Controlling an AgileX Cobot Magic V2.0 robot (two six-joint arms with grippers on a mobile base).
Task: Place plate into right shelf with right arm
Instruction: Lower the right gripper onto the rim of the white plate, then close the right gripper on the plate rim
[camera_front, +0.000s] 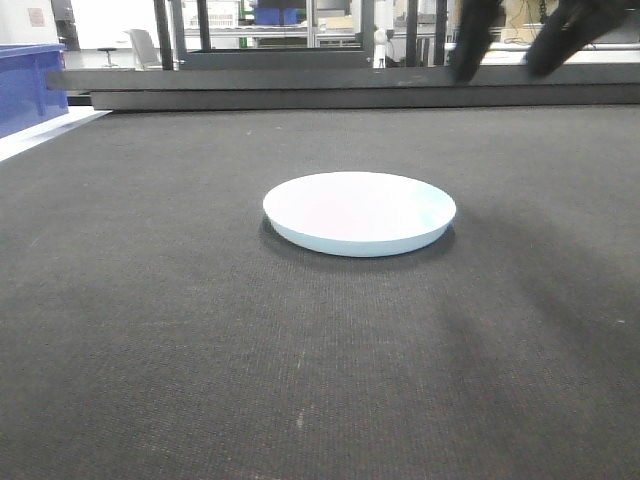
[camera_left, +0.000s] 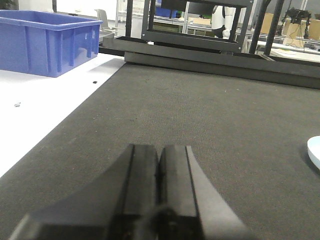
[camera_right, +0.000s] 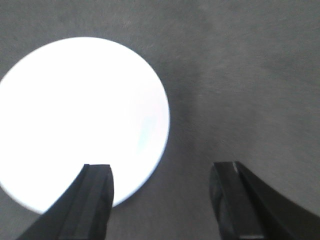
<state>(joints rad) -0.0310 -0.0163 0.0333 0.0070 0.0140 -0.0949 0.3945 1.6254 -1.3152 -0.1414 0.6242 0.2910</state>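
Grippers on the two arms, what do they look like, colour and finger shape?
Both are matte black. The left gripper has two thick, flat-faced fingers flaring toward the base. The right gripper has two tapering fingers with squared tips. No cables or markings show.

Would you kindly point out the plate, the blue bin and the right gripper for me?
plate (camera_front: 358, 210): front view, middle of its white top.
blue bin (camera_left: 45, 47): left wrist view, its near wall.
right gripper (camera_right: 161, 169): right wrist view, midway between its open jaws.
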